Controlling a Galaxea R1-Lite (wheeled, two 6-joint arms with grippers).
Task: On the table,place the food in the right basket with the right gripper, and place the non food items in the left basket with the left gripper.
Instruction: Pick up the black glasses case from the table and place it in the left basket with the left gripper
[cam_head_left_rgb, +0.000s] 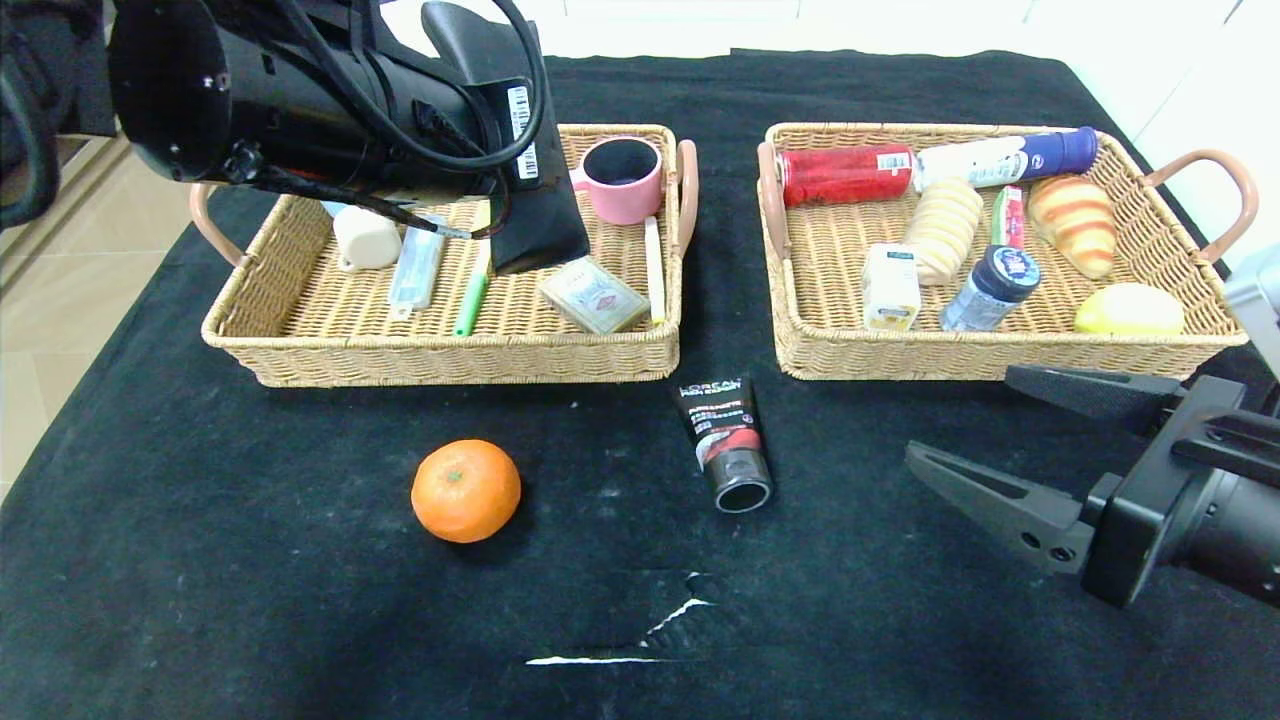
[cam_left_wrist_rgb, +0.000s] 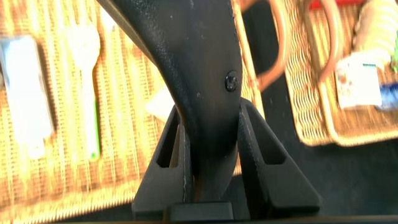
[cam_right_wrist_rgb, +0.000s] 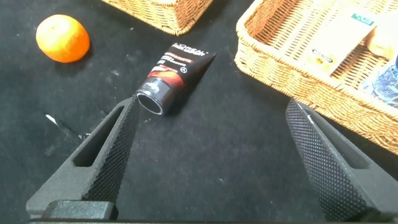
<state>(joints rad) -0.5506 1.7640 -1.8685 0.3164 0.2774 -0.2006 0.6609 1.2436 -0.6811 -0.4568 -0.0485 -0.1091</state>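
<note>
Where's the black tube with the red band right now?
In the head view the black tube lies on the black table, just in front of the gap between the two baskets, with the orange to its left.

Even, bright light fell from overhead; the bench (cam_head_left_rgb: 250, 620) cloth stayed dark, with only a soft shadow under the orange fruit (cam_head_left_rgb: 466, 490). The head view was sharp. In the left wrist view the baskets behind were blurred, and the black soft case (cam_left_wrist_rgb: 199, 81) filled it close up.
</note>
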